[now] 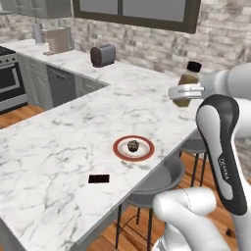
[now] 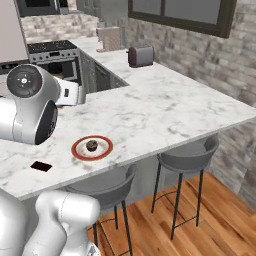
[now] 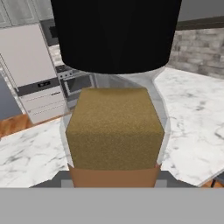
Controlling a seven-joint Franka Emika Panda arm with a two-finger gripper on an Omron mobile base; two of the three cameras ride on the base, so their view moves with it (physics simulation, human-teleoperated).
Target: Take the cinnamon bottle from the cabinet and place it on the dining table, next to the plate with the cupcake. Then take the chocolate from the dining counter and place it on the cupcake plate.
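Observation:
My gripper point(image 1: 186, 91) is shut on the cinnamon bottle point(image 1: 188, 83), which it holds in the air close to me. The bottle stands about upright with its black cap point(image 1: 194, 66) on top. Close up in the hand view, the bottle point(image 3: 116, 129) shows brown contents under the black cap. The plate point(image 1: 117, 148) with the cupcake point(image 1: 133, 145) lies near the table's front edge, lower left of the bottle. The chocolate point(image 1: 98, 179) lies flat on the marble, left of the plate. The right base view shows the plate point(image 2: 76, 149), cupcake point(image 2: 92, 145) and chocolate point(image 2: 41, 166) too.
A dark toaster point(image 1: 102, 55) stands on the back counter and a stove point(image 1: 10, 78) at far left. Grey stools point(image 1: 157, 184) stand under the table's front edge over wood floor. A dark-framed window point(image 1: 137, 12) runs along the brick wall, with grey wall cabinets point(image 1: 44, 7) at its left.

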